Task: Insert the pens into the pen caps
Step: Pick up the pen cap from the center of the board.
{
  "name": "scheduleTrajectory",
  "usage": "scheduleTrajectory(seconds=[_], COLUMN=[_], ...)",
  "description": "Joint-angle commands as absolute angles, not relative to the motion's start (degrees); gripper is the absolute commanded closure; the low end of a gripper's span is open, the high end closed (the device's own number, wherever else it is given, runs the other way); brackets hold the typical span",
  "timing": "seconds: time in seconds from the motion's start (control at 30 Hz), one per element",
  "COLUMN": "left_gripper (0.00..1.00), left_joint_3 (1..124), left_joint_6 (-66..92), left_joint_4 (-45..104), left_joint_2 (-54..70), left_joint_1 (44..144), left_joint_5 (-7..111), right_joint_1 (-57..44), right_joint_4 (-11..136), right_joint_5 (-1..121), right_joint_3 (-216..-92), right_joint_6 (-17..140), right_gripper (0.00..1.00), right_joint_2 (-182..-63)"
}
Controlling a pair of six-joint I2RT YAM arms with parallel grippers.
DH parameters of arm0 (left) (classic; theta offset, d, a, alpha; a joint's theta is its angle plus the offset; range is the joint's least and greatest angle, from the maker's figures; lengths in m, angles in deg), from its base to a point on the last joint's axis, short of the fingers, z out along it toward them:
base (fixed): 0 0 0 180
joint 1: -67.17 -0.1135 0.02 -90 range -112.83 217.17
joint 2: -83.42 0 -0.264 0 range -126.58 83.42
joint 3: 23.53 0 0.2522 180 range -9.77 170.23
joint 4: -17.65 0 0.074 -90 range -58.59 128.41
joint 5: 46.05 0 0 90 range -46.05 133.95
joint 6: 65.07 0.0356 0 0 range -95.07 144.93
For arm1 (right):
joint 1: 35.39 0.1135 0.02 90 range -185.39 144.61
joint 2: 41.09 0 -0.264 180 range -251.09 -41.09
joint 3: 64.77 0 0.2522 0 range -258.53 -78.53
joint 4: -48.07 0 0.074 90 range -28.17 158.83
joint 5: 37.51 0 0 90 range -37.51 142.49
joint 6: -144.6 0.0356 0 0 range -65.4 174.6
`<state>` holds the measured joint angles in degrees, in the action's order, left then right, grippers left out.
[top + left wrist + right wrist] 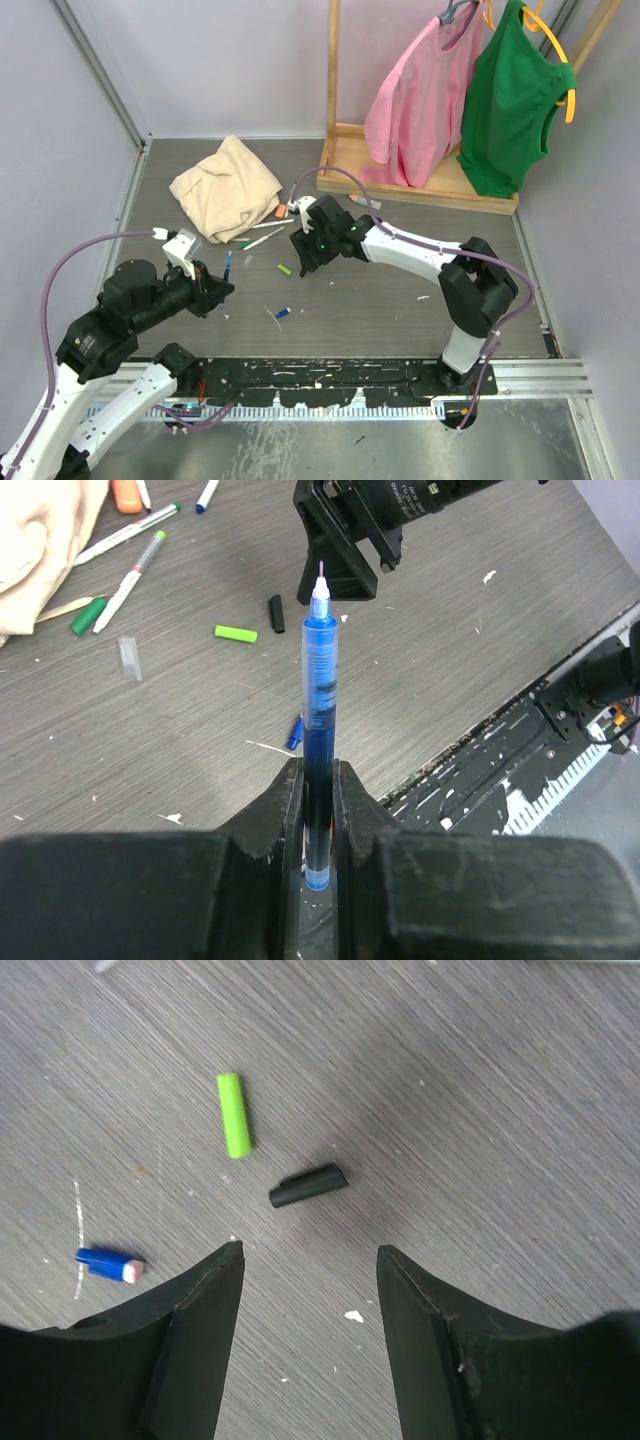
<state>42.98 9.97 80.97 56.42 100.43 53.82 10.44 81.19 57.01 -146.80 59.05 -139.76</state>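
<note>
Left hand [318, 776] pinches blue pen [320, 680], nib toward frame top. Right hand [310, 1256] spread; black cap [308, 1185] mid-frame, centred just ahead, long axis near horizontal.

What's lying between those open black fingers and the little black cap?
Nothing: the right wrist view shows only bare grey table between the right gripper and the black cap.

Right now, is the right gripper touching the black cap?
Apart. The right wrist view shows the black cap lying beyond the open tips of the right gripper, with bare table showing between them.
</note>
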Motion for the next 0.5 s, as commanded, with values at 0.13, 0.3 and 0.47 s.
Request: scheduleTrajectory(seconds=[0.13,0.3,0.47], left_gripper=[1.0,1.0,1.0], left_joint_3=[44.2,44.13,44.13], left_joint_6=[8.04,7.01,6.6], left_joint_4=[81.59,81.86,82.25], left_joint_2=[57.54,59.82,60.34], left_joint_1=[100.57,100.57,100.46], left_joint_5=[40.28,35.96,33.87], right_joint_1=[15.67,18.44,20.56], right_joint_4=[80.93,74.69,71.82], right_joint_5=[55.95,50.4,43.41], right_joint_3=[-161.8,-164.43,-166.43], right_joint_6=[64.47,77.61,91.61], right_gripper=[0.44,0.46,0.45], right_joint_2=[-148.97,-152.77,-156.0])
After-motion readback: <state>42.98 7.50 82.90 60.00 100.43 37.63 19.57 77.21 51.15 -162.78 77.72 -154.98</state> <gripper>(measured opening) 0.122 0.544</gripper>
